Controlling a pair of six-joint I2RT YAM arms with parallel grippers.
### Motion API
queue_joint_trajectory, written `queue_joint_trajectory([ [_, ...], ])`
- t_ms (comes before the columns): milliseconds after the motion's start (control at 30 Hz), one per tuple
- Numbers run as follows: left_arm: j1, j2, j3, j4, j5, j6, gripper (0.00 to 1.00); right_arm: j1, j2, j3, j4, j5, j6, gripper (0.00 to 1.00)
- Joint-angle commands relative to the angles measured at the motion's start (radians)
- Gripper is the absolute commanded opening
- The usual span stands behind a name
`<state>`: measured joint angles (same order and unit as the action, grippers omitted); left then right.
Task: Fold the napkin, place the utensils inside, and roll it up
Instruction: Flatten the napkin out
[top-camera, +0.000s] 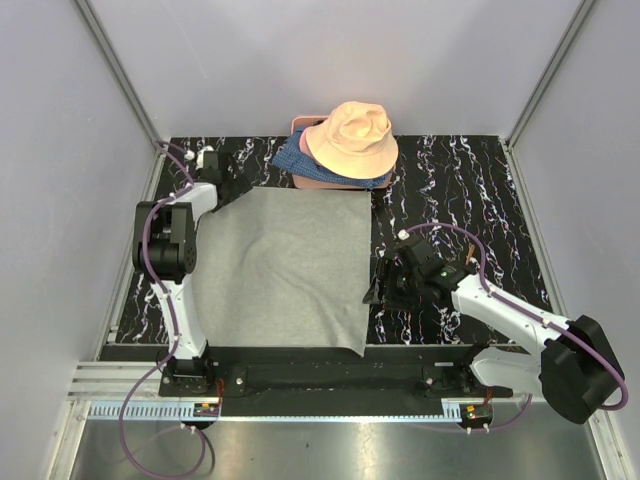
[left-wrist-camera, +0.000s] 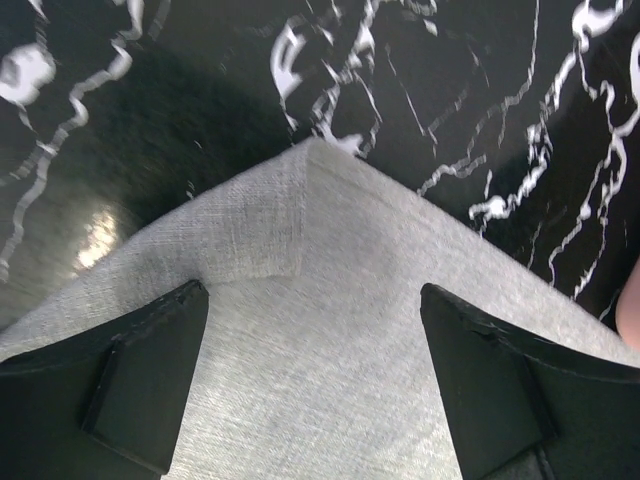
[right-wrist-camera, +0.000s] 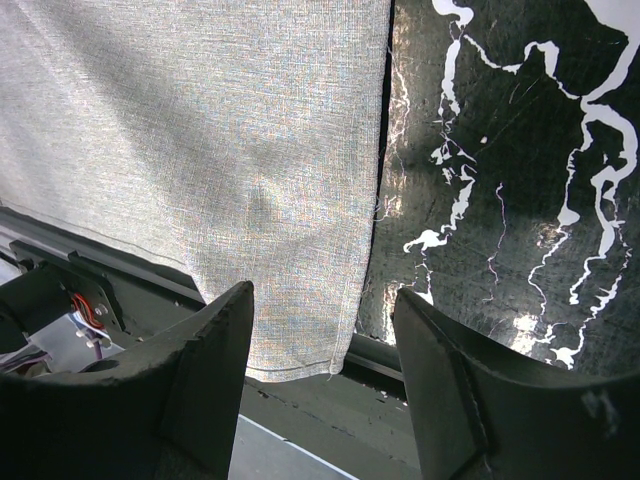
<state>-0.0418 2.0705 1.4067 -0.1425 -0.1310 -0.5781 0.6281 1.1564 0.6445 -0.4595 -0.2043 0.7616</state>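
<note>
We see the napkin (top-camera: 285, 270) spread out flat except for its folded-over far left corner, a plain light-grey woven cloth with no pattern, lying on the black, white-veined table (top-camera: 450, 180) between the two arms. Its near edge reaches the table's front edge, and in the right wrist view its near right corner hangs just over that edge toward the metal rail. In the left wrist view we notice the napkin's far left corner (left-wrist-camera: 310, 150) folded over, its square tip lying on top of the cloth. The left gripper (left-wrist-camera: 315, 300) hovers over this corner, its two black fingers (left-wrist-camera: 140, 360) standing wide apart on either side with the folded-over cloth showing between them; we cannot tell whether the tips touch the fabric. The left arm rises from its base at the near left, bends at the elbow beside the napkin's left edge and reaches toward the far left corner. The right gripper (right-wrist-camera: 325, 300) sits at the napkin's right edge, close to the near right corner, with its fingers (right-wrist-camera: 200, 360) also apart and clamped on nothing; the cloth's edge runs between them, napkin under one finger and bare table under the other. The right arm stretches from the near right across the table, its wrist pointing left at the cloth. Beyond the napkin's far edge, a peach bucket hat (top-camera: 350, 140) rests on a blue patterned fabric (top-camera: 290, 155).
</note>
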Motion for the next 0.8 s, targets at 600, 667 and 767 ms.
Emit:
queue_joint_trajectory([
  [600, -0.01, -0.102, -0.026, 0.139, 0.016, 0.012, 0.91, -0.007, 0.006, 0.01, 0.019, -0.017, 0.01, 0.67],
  [667, -0.027, -0.112, -0.051, 0.132, 0.046, 0.014, 0.91, -0.008, 0.022, 0.017, 0.019, -0.021, 0.002, 0.67],
  [767, -0.032, -0.086, -0.045, 0.089, 0.103, 0.007, 0.91, -0.008, 0.04, 0.029, 0.022, -0.027, -0.004, 0.67],
])
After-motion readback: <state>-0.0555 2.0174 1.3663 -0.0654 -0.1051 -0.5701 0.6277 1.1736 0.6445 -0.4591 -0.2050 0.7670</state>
